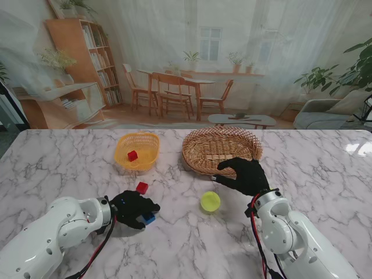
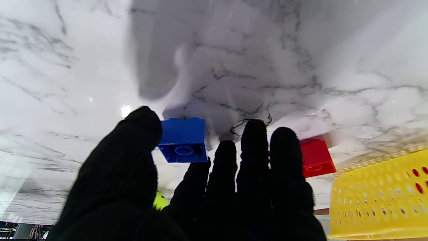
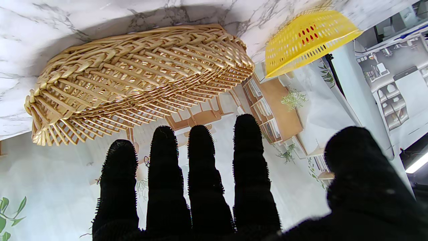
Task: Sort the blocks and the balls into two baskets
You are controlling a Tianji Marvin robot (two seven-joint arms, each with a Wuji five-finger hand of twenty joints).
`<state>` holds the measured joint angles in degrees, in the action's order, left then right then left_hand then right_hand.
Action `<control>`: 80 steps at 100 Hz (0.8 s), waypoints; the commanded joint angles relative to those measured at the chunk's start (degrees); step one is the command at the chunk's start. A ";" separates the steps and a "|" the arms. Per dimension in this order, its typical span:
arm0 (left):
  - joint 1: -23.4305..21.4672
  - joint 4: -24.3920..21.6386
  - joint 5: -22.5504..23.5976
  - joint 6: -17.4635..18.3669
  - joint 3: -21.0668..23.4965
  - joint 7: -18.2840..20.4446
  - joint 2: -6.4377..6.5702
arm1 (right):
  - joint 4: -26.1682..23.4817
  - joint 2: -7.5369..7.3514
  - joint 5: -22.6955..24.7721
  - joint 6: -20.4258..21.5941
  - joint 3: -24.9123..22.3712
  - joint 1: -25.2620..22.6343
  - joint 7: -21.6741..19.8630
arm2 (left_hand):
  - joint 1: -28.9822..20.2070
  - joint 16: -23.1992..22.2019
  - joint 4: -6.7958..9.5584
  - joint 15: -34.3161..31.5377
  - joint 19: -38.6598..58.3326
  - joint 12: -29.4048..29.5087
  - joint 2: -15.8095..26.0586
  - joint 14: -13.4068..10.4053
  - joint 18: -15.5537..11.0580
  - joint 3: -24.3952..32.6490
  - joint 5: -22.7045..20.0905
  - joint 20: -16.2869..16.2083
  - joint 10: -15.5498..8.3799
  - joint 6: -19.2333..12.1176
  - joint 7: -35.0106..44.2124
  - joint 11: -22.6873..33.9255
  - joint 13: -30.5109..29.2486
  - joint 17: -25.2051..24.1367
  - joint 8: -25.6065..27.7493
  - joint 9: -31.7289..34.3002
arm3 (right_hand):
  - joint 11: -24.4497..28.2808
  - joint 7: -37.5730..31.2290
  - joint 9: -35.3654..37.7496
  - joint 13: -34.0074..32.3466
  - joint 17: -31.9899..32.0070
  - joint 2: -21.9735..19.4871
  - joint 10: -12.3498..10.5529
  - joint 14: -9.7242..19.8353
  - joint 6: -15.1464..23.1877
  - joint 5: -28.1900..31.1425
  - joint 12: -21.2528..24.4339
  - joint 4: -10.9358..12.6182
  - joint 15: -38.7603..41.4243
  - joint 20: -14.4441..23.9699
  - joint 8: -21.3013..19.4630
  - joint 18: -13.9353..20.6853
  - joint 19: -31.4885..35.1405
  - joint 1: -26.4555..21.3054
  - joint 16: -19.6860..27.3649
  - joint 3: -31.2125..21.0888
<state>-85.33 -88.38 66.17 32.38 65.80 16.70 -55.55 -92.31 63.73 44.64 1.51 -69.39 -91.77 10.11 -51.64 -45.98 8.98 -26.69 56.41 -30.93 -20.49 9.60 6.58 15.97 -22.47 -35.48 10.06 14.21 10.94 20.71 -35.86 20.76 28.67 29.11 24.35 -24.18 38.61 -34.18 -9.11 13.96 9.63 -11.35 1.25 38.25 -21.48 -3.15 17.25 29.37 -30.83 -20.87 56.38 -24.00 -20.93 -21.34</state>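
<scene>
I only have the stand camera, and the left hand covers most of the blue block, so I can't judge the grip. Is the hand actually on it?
Observer: Yes. In the left wrist view the left hand has its thumb against one side of the blue block, and a fingertip meets the other side.
Operator: Which way is the block turned?
Observer: Its hollow underside faces the wrist camera.
Operator: Is the right hand carrying anything?
Observer: No. The right wrist view shows the right hand with its fingers straight and apart. Nothing is between them, and they point toward the wicker basket.
</scene>
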 commanded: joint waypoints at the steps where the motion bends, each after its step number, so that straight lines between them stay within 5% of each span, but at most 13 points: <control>1: 0.21 0.49 0.18 -0.03 -0.65 1.16 0.23 | 0.20 0.03 0.06 -0.32 0.11 -0.02 -0.19 | -1.90 -0.18 2.30 0.12 1.24 0.64 0.18 -0.50 -1.49 3.38 1.30 0.90 -1.04 -0.55 -0.35 -0.26 0.52 0.58 -0.25 -1.16 | 0.57 -0.46 -0.30 0.18 0.89 -2.56 -0.04 0.13 -0.49 0.87 -0.28 1.51 -2.25 -0.52 0.72 -0.92 -0.49 -1.73 0.43 0.78; 6: 0.41 0.68 0.08 -0.29 -0.96 1.32 0.25 | 0.20 0.03 0.07 -0.34 0.11 -0.02 -0.18 | -2.93 -0.38 2.25 -0.20 1.64 0.28 0.69 -0.71 -1.80 4.45 0.81 0.76 -1.34 -1.20 0.94 0.33 0.08 1.11 0.72 -0.68 | 0.56 -0.43 -0.30 0.21 0.87 -2.56 -0.14 0.20 -0.58 0.80 -0.27 1.51 -2.26 -0.52 0.73 -0.95 -0.48 -1.72 0.43 0.79; 18: 0.74 1.16 0.05 -0.73 -1.60 0.85 0.22 | 0.19 0.04 0.07 -0.36 0.11 -0.03 -0.16 | -7.34 -1.53 -1.75 -1.74 2.87 -1.24 2.61 -1.43 -2.38 1.84 0.05 0.76 -2.50 -2.95 6.80 2.28 -1.95 2.76 5.91 1.42 | 0.58 -0.42 -0.28 0.22 0.88 -2.57 -0.03 0.18 -0.55 0.78 -0.28 1.51 -2.26 -0.52 0.74 -0.89 -0.48 -1.71 0.43 0.79; 27: 1.06 1.46 -1.39 -1.26 -2.03 1.84 0.21 | 0.15 0.04 0.08 -0.43 0.12 -0.05 -0.18 | -9.37 -2.79 -2.75 -3.21 4.11 -2.30 3.47 -2.04 -2.78 0.91 -0.42 0.66 -3.17 -4.28 11.16 3.65 -3.99 4.23 8.89 3.13 | 0.55 -0.47 -0.32 0.20 0.90 -2.54 0.00 0.20 -0.48 0.89 -0.27 1.51 -2.26 -0.52 0.72 -0.85 -0.49 -1.71 0.43 0.80; 43: 1.34 1.86 -1.93 -1.81 -2.53 2.24 0.22 | 0.13 0.03 0.09 -0.63 0.15 -0.05 -0.25 | -12.63 -4.65 -5.70 -4.92 6.51 -15.70 1.53 -2.73 -2.96 -1.79 -1.30 0.52 -4.63 -6.60 19.25 2.33 -7.44 6.72 15.39 8.80 | 0.50 -0.43 -0.37 0.27 0.89 -2.54 0.05 0.21 -0.58 0.83 -0.25 1.51 -2.29 -0.53 0.74 -0.89 -0.50 -1.79 0.45 0.78; 80: 0.75 0.44 -1.16 -1.29 -1.52 0.94 0.01 | 0.02 0.02 0.06 -0.89 0.08 -0.09 -0.43 | -17.41 -6.21 -5.55 -6.84 9.36 -23.44 1.56 -2.82 -2.73 -5.73 -3.23 0.25 -5.79 -8.93 25.90 -4.50 -11.21 9.50 17.61 17.21 | 0.50 -0.40 -0.33 0.29 0.94 -2.61 -0.10 0.14 -0.58 0.88 -0.25 1.49 -2.30 -0.53 0.75 -0.92 -0.53 -1.77 0.45 0.91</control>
<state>-84.05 -88.00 64.47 30.73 64.37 17.17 -55.51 -92.33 63.73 44.68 0.99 -69.35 -91.73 9.83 -64.81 -51.17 3.42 -31.87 63.65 -54.51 -19.08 6.64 4.56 10.15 -23.38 -35.47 7.13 7.23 32.02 17.09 -45.84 29.57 44.82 42.51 24.35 -24.18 38.61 -34.18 -9.11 13.96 9.63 -11.35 1.25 38.25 -21.48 -3.15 17.25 29.37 -30.83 -20.87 56.38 -24.00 -20.93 -21.34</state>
